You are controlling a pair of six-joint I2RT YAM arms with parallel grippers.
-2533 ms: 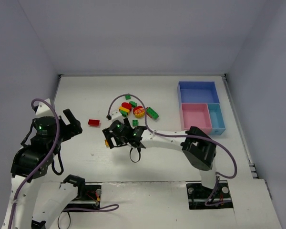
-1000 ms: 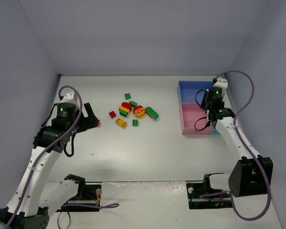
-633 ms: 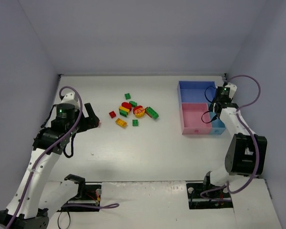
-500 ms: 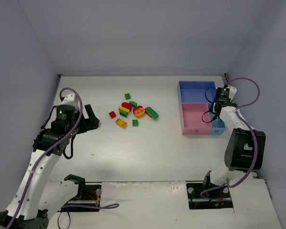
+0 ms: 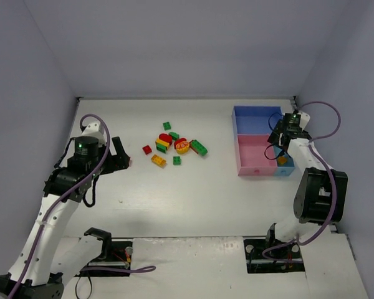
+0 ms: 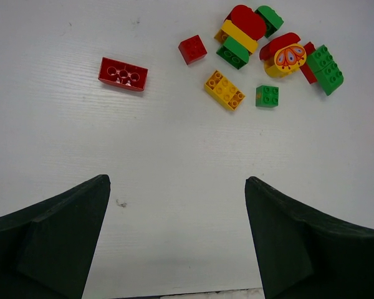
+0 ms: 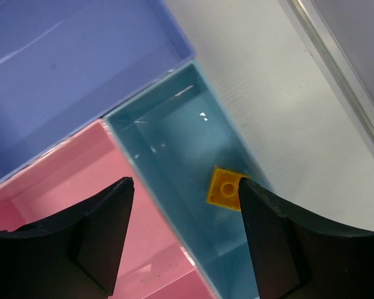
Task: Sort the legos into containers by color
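White arms [image 5: 50, 212] with black joints [image 5: 80, 161] (purple cables [image 5: 87, 118] looping alongside).

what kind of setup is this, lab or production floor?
Most likely a lab test cell, not a production floor: a bare white table boxed in by blank walls, with only toy bricks and a small compartment tray as props.

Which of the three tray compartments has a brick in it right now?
The small light-blue compartment: one orange brick lies on its floor. The large blue compartment and the pink compartment show no brick in the parts visible.
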